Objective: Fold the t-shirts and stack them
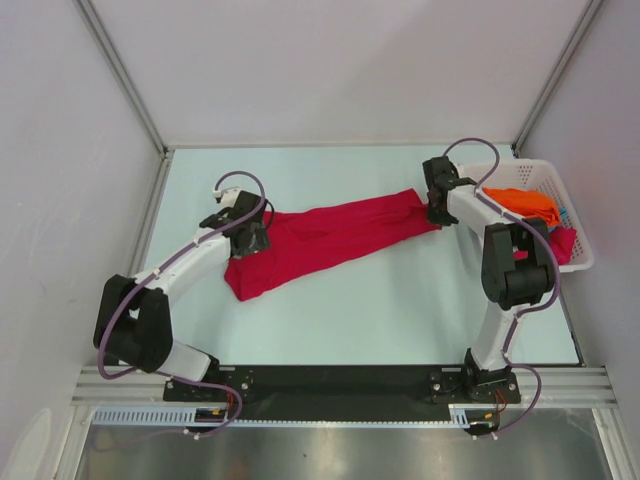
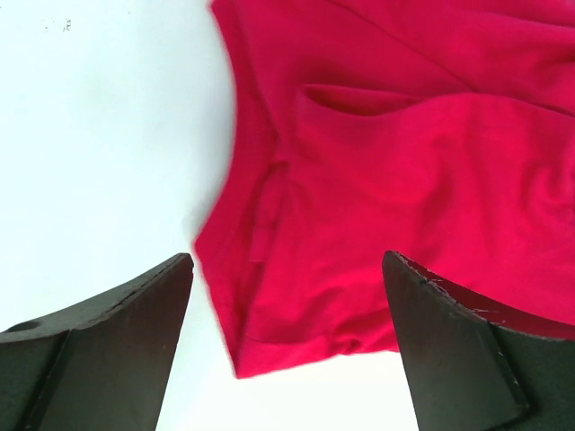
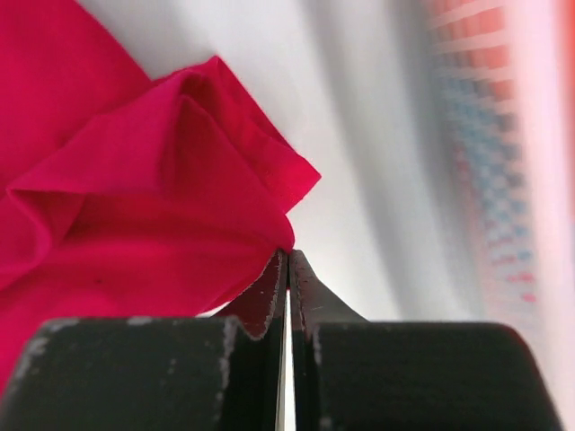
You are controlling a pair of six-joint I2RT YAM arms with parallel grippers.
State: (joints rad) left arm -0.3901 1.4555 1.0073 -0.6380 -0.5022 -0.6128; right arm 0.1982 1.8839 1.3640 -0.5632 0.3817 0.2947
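Standing at the near edge, I've got both arms rising off a black mounting plate and reaching out over a pale green table. Closest in, the left gripper hangs over the left end of the crimson t-shirt, jaws spread wide, nothing between them but the hem and sleeve area of the cloth below. The shirt itself lies across the middle of the table, a long rumpled band running from lower left up to the right. At that far end, the right gripper has its jaws pressed flat together with a bunched corner of the crimson cloth drawn right into the tips, so it looks pinched there. Just beyond and to the right sits the white slatted basket, hard against the table's right edge. Inside, an orange t-shirt is heaped on top, a small scrap of teal cloth peeks out beside it, and some more crimson fabric spills at the near corner. Plain white panels close in the back and sides, joined by metal posts. The right arm's elbow covers part of the basket, so how much is in there I can't tell, and in the right wrist view the basket is only a blur.
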